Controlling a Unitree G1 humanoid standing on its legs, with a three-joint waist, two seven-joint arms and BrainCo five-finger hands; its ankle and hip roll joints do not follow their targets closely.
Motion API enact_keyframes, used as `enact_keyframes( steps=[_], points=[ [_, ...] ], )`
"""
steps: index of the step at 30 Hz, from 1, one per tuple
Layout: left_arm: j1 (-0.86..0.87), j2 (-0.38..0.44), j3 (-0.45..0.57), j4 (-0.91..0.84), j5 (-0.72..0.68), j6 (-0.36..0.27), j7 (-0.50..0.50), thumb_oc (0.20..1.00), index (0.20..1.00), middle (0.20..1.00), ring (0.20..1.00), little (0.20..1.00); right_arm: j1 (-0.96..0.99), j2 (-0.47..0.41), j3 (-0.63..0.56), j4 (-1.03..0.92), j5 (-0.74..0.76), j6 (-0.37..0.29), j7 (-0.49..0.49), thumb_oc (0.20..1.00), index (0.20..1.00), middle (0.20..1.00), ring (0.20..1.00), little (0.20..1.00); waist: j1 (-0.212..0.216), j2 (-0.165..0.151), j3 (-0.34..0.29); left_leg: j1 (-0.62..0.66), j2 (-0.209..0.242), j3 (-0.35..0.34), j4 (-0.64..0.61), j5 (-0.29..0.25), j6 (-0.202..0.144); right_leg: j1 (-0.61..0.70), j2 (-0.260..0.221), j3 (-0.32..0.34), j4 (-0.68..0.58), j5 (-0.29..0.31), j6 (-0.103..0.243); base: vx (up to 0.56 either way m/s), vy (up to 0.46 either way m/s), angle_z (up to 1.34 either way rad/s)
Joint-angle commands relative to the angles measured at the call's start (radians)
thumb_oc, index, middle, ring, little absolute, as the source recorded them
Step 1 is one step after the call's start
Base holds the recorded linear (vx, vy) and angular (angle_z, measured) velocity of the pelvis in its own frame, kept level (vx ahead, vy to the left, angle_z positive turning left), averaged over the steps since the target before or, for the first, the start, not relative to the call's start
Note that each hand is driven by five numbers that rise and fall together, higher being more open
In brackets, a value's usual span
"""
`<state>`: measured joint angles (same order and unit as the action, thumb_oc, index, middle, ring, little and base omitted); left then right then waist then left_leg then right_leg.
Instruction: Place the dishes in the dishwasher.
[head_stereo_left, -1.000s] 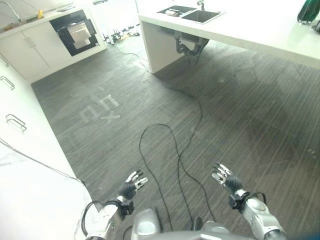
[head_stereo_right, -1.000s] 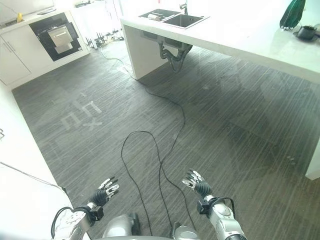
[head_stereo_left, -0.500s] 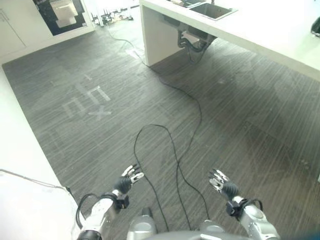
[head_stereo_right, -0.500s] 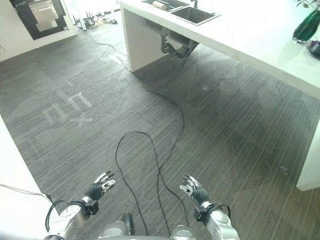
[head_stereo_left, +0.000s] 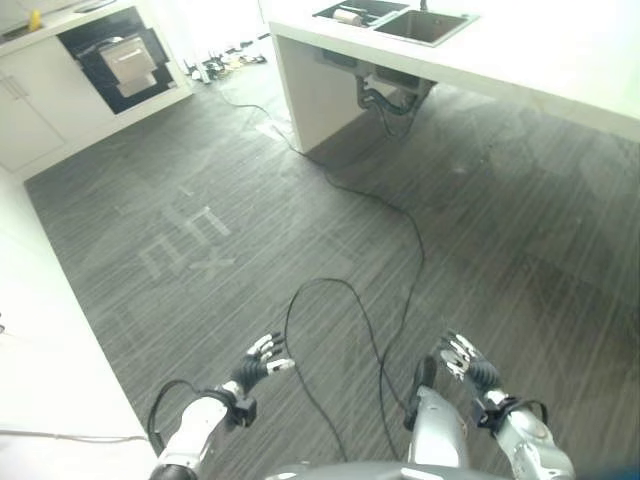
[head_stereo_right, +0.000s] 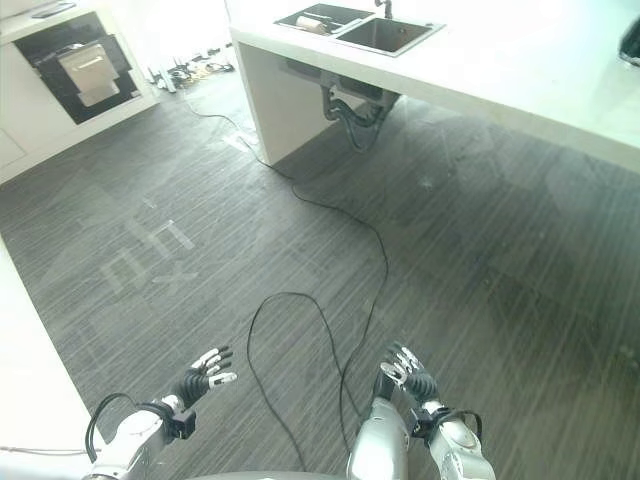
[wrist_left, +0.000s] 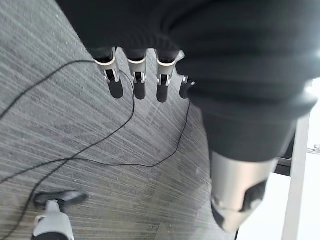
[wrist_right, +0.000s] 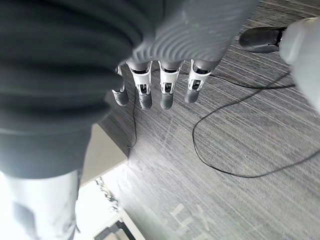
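Meanwhile, left hand (head_stereo_left: 256, 368) and right hand (head_stereo_left: 466, 362), fingers straight, over floor (head_stereo_left: 250, 200).

Left hand (head_stereo_left: 258, 365) and right hand (head_stereo_left: 466, 362) hang over grey striped floor (head_stereo_left: 230, 230), fingers straight, both empty. White counter (head_stereo_left: 520, 55) with sink (head_stereo_left: 420, 25) at far right. Dark oven (head_stereo_left: 125, 62) in cabinets (head_stereo_left: 30, 115), far left.

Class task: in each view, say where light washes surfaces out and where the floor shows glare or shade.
Left eye view: the counter is washed out white, and pale tape marks lie on the floor. Right eye view: shade darkens the pipes under the sink. Right wrist view: white glare past the right hand. Left wrist view: the same beyond the left hand.
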<state>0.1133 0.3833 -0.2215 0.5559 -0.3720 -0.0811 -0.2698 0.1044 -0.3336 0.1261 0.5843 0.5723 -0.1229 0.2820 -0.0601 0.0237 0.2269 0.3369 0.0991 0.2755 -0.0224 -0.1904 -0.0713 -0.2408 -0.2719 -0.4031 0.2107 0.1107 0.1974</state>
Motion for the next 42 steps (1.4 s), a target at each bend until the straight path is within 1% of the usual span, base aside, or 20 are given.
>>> enact_keyframes(
  steps=[1,2,3,5,7,10,12,13,16,17,21,23,27,32,34,36,38,39,40,42],
  points=[
    [-0.062,0.033,-0.013,-0.04,-0.031,-0.067,-0.023,1.0,1.0,1.0,1.0,1.0,-0.058,0.01,0.0,-0.053,0.05,-0.077,0.016,1.0,1.0,1.0,1.0,1.0,0.007,-0.01,0.017,-0.117,-0.164,-0.009,0.095,-0.029,0.132,0.097,0.033,-0.005,-0.046,0.029,0.009,0.46,-0.437,0.12],
    [-0.047,0.018,-0.011,-0.043,-0.036,-0.079,-0.036,1.0,1.0,1.0,1.0,1.0,-0.06,-0.003,-0.003,-0.064,0.039,-0.067,0.006,1.0,1.0,1.0,1.0,1.0,0.006,-0.006,-0.001,-0.116,-0.18,-0.014,0.179,-0.076,0.117,0.131,0.07,-0.018,-0.067,-0.003,-0.026,0.42,-0.377,0.06],
    [-0.043,0.012,-0.01,-0.042,-0.032,-0.089,-0.034,1.0,1.0,1.0,1.0,1.0,-0.062,-0.012,-0.008,-0.06,0.03,-0.064,0.011,1.0,1.0,1.0,1.0,1.0,0.006,-0.004,-0.01,-0.115,-0.188,-0.019,0.214,-0.089,0.106,0.144,0.087,-0.021,-0.077,-0.013,-0.041,0.38,-0.312,-0.04],
    [-0.041,0.005,-0.009,-0.041,-0.048,-0.092,-0.036,1.0,1.0,1.0,1.0,1.0,-0.062,-0.023,-0.011,-0.058,0.017,-0.062,0.016,1.0,1.0,1.0,1.0,1.0,0.007,0.001,-0.021,-0.115,-0.191,-0.022,0.25,-0.076,0.086,0.158,0.107,-0.029,-0.087,-0.029,-0.059,0.19,-0.15,-0.17],
    [-0.059,-0.002,-0.006,-0.052,-0.066,-0.065,-0.067,1.0,1.0,1.0,1.0,1.0,-0.063,-0.055,-0.02,-0.057,0.011,-0.061,0.02,1.0,1.0,1.0,1.0,1.0,0.018,-0.003,-0.025,-0.212,-0.146,0.005,0.41,0.033,0.019,0.235,0.139,-0.048,-0.153,-0.059,-0.104,0.26,-0.227,-0.05],
    [-0.065,-0.01,-0.008,-0.064,-0.093,-0.058,-0.13,1.0,1.0,1.0,1.0,1.0,-0.089,-0.055,-0.016,-0.054,0.014,-0.049,0.021,1.0,1.0,1.0,1.0,1.0,0.025,0.002,-0.017,-0.195,-0.152,0.0,0.274,-0.01,0.053,0.225,0.134,-0.031,-0.124,-0.067,-0.092,0.22,-0.033,0.02],
    [-0.058,-0.001,-0.016,-0.073,-0.101,-0.06,-0.138,1.0,1.0,1.0,1.0,1.0,-0.098,-0.052,-0.009,-0.056,0.014,-0.036,0.024,1.0,1.0,1.0,1.0,1.0,0.025,0.007,-0.011,-0.177,-0.137,-0.02,0.177,0.013,0.053,0.219,0.148,-0.007,-0.11,-0.073,-0.088,0.18,0.035,-0.43],
    [-0.052,0.003,-0.015,-0.079,-0.103,-0.065,-0.136,1.0,1.0,1.0,1.0,1.0,-0.105,-0.052,-0.002,-0.056,0.016,-0.026,0.027,1.0,1.0,1.0,1.0,1.0,0.031,0.002,-0.004,-0.189,-0.11,-0.028,0.109,0.089,0.038,0.232,0.155,-0.001,-0.124,-0.067,-0.1,0.11,0.047,-0.15],
    [-0.043,-0.004,-0.009,-0.084,-0.116,-0.078,-0.132,1.0,1.0,1.0,1.0,1.0,-0.113,-0.055,0.008,-0.055,0.007,-0.007,0.035,1.0,1.0,1.0,1.0,1.0,0.05,0.006,0.009,-0.22,-0.011,-0.021,0.027,0.212,-0.023,0.317,0.166,0.024,-0.177,-0.097,-0.105,0.21,0.181,-0.28],
    [-0.05,-0.017,0.004,-0.084,-0.116,-0.08,-0.144,1.0,1.0,1.0,1.0,1.0,-0.108,-0.06,0.013,-0.054,-0.018,0.002,0.042,1.0,1.0,1.0,1.0,1.0,0.053,0.009,0.021,-0.266,0.101,0.036,0.0,0.285,-0.059,0.37,0.142,0.018,-0.183,-0.144,-0.103,0.3,0.27,-0.54],
    [-0.077,-0.011,0.002,-0.074,-0.106,-0.067,-0.156,1.0,1.0,1.0,1.0,1.0,-0.104,-0.06,0.027,-0.046,-0.006,-0.016,0.025,1.0,1.0,1.0,1.0,1.0,0.046,0.011,0.029,-0.257,0.134,0.107,0.01,0.28,-0.056,0.362,0.103,-0.043,-0.112,-0.181,-0.1,0.23,0.262,-0.19],
    [-0.087,-0.005,-0.006,-0.069,-0.081,-0.058,-0.148,1.0,1.0,1.0,1.0,1.0,-0.095,-0.051,0.02,-0.038,0.017,-0.018,0.032,1.0,1.0,1.0,1.0,1.0,0.05,0.012,0.024,-0.25,0.12,0.088,0.006,0.271,-0.051,0.352,0.083,-0.055,-0.047,-0.206,-0.093,0.3,0.288,0.05],
    [-0.103,0.013,-0.021,-0.066,-0.068,-0.055,-0.151,1.0,1.0,1.0,1.0,1.0,-0.058,-0.027,-0.003,-0.047,0.022,-0.032,0.035,1.0,1.0,1.0,1.0,1.0,0.044,0.018,0.006,-0.231,0.067,0.045,-0.02,0.242,-0.015,0.323,0.059,-0.018,0.092,-0.276,-0.085,0.28,0.284,0.1],
    [-0.128,0.038,-0.052,-0.05,-0.056,-0.07,-0.141,1.0,1.0,1.0,1.0,1.0,-0.045,-0.001,-0.009,-0.066,0.041,-0.04,0.001,1.0,1.0,1.0,1.0,1.0,0.016,0.015,-0.008,-0.218,-0.057,0.004,-0.044,0.183,0.086,0.229,0.034,0.104,0.395,-0.212,-0.028,0.21,0.315,0.25],
    [-0.134,0.038,-0.056,-0.049,-0.062,-0.068,-0.134,1.0,1.0,1.0,1.0,1.0,-0.038,0.006,-0.01,-0.076,0.034,-0.036,-0.003,1.0,1.0,1.0,1.0,1.0,0.011,0.011,-0.01,-0.218,-0.086,0.006,-0.046,0.17,0.105,0.209,0.03,0.118,0.469,-0.189,-0.015,0.13,0.214,0.17],
    [-0.131,0.033,-0.057,-0.053,-0.079,-0.06,-0.108,1.0,1.0,1.0,1.0,1.0,-0.032,0.007,-0.004,-0.078,0.031,-0.025,0.006,1.0,1.0,1.0,1.0,1.0,0.012,0.019,-0.009,-0.205,-0.119,0.022,-0.056,0.151,0.134,0.142,-0.013,0.11,0.617,-0.118,-0.006,0.2,0.3,0.2],
    [-0.126,0.032,-0.052,-0.057,-0.094,-0.057,-0.099,1.0,1.0,1.0,1.0,1.0,-0.034,0.006,0.002,-0.076,0.02,-0.027,0.015,1.0,1.0,1.0,1.0,1.0,0.01,0.019,-0.005,-0.197,-0.125,0.027,-0.057,0.144,0.132,0.122,0.001,0.096,0.576,-0.117,-0.008,0.14,0.109,-0.05],
    [-0.123,0.033,-0.046,-0.066,-0.103,-0.051,-0.101,1.0,1.0,1.0,1.0,1.0,-0.036,0.004,0.005,-0.077,0.018,-0.031,0.017,1.0,1.0,1.0,1.0,1.0,0.006,0.023,0.0,-0.205,-0.115,0.036,-0.051,0.154,0.128,0.119,0.039,0.066,0.5,-0.1,-0.029,0.16,-0.05,-0.21],
    [-0.121,0.031,-0.041,-0.079,-0.103,-0.037,-0.102,1.0,1.0,1.0,1.0,1.0,-0.034,0.002,0.0,-0.084,0.015,-0.026,0.02,1.0,1.0,1.0,1.0,1.0,-0.003,0.013,0.006,-0.194,-0.121,0.024,-0.05,0.145,0.122,0.114,0.059,0.061,0.374,-0.073,-0.027,0.23,-0.097,-0.19],
    [-0.124,0.033,-0.04,-0.093,-0.089,-0.024,-0.095,1.0,1.0,1.0,1.0,1.0,-0.033,0.0,-0.001,-0.084,0.018,-0.026,0.024,1.0,1.0,1.0,1.0,1.0,-0.014,0.0,0.015,-0.169,-0.13,0.02,-0.053,0.13,0.114,0.095,0.053,0.046,0.209,-0.027,-0.025,0.27,-0.11,0.0]
  ],
)
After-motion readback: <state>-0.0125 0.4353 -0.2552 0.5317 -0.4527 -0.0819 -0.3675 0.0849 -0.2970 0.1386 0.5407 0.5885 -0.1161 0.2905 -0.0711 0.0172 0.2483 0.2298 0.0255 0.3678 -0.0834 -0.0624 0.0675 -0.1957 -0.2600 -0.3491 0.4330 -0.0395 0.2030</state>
